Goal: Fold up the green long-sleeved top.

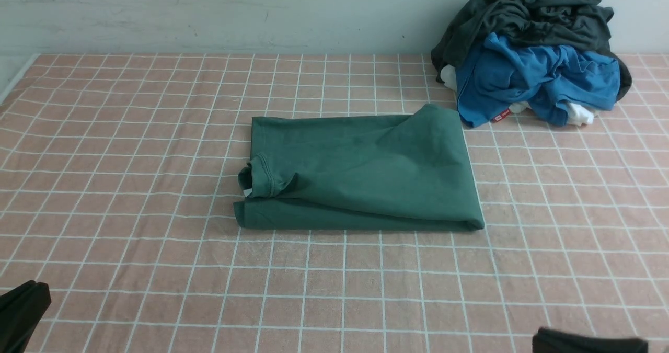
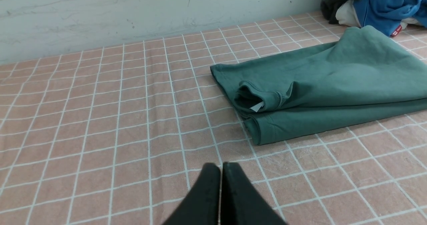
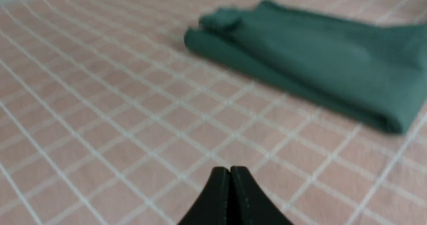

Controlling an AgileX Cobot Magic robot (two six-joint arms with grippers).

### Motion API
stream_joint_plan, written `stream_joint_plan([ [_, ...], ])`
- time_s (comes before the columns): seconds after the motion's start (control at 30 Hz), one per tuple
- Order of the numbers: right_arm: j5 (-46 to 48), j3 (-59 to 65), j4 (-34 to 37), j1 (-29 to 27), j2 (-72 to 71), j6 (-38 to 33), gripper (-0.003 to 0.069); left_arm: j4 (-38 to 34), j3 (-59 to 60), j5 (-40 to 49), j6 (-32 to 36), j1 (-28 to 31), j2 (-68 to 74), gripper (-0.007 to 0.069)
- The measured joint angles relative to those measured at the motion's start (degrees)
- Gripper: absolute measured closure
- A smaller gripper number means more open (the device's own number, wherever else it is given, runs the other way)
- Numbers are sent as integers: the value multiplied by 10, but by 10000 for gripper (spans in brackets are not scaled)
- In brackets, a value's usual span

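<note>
Barely visible: white neck label (image 2: 257, 106), unreadable.

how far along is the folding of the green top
Looks essentially done: the green top lies as a compact folded rectangle on the checked cloth, sleeves tucked out of sight, collar showing at one end. Nothing is in hand: the left gripper and right gripper are both shut, empty and clear of it. At most a little smoothing is left. The pile of other clothes sits apart by the wall.
</note>
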Motion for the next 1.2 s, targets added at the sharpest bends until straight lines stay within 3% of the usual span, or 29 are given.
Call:
stream_joint_plan([
  [0.27, 59, 96, 2, -8, -152, 0, 673, -1, 0, 0, 0, 0, 0, 628],
  [0.43, 84, 97, -25, -102, -297, -2, 673, -1, 0, 0, 0, 0, 0, 628],
  [0.5, 97, 97, -34, -181, -336, -2, 673, -1, 0, 0, 0, 0, 0, 628],
  [0.7, 113, 96, -32, -346, -341, -6, 673, -2, 0, 1, 0, 0, -1, 628],
  [0.87, 114, 96, -30, -425, -341, -36, 673, -2, 0, 1, 0, 0, -1, 628],
  [1.2, 116, 96, -30, -444, -341, -46, 673, -2, 0, 1, 0, 0, -1, 628],
])
